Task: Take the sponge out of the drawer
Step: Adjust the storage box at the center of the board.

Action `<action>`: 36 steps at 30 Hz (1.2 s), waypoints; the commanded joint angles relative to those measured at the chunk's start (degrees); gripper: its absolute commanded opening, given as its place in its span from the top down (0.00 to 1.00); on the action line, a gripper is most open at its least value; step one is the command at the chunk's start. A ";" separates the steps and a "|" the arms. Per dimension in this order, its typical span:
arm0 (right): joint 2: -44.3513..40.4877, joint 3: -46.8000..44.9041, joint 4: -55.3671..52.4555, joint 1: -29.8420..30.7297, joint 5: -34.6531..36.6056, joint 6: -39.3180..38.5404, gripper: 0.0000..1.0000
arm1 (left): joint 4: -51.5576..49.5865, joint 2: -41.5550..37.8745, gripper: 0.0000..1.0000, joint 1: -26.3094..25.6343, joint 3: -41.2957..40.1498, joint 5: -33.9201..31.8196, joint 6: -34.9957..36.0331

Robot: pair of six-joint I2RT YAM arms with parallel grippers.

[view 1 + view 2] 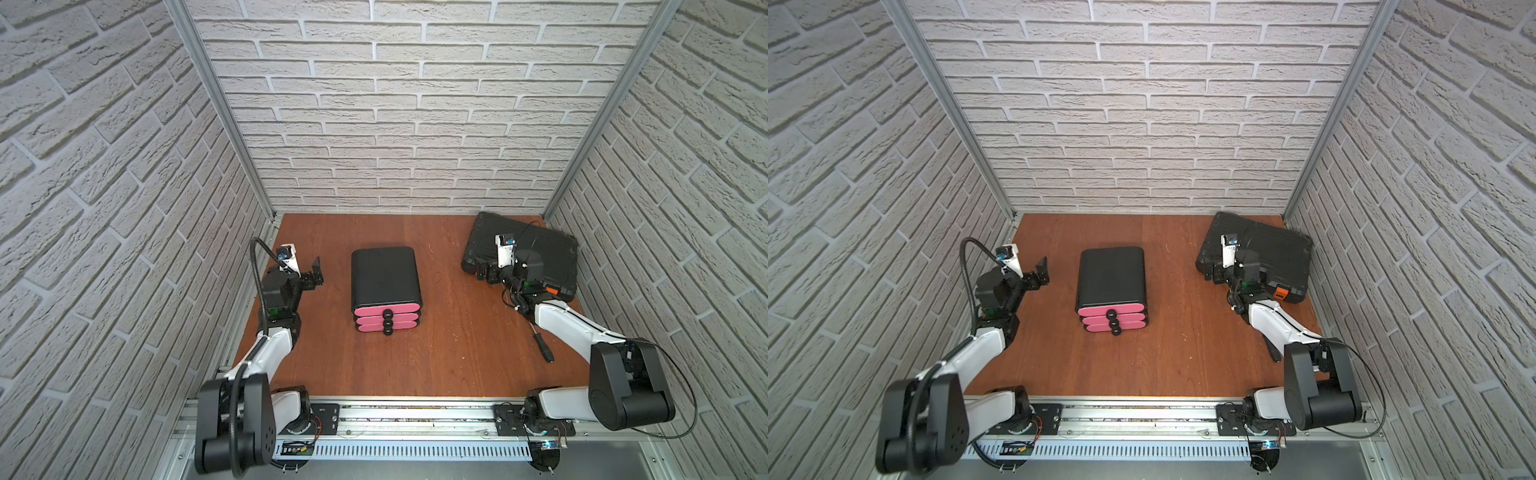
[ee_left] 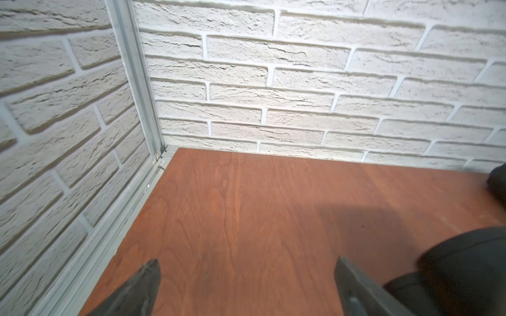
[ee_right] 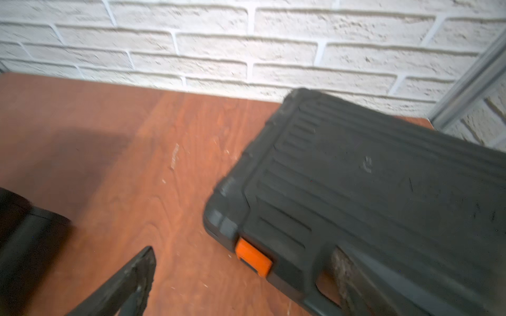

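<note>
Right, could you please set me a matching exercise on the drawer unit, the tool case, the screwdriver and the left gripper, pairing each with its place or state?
Things:
1 drawer unit
2 tool case
3 screwdriver
4 left gripper

Places or states:
A lying near the right edge of the table
B open, holding nothing
C mid-table, its three pink drawers shut
D in the far right corner

Pairs: 1-C; 2-D; 3-A; 4-B

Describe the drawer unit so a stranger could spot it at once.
Start at the brown wooden table; the drawer unit stands near its middle. Unlike the black tool case in the far corner, it shows three stacked pink fronts with black knobs.
</note>
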 commanded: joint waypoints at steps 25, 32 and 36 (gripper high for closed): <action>-3.69 -0.43 0.32 28.48 -3.51 31.26 0.01 | -10.36 2.57 0.02 -28.36 8.47 4.95 -31.53; -4.97 2.89 -8.78 30.07 2.35 28.95 0.06 | -7.30 0.76 0.02 -28.38 4.71 4.32 -34.75; -4.15 8.38 -15.56 30.29 8.91 23.63 0.18 | -13.26 -1.39 0.02 -26.25 6.50 0.78 -31.43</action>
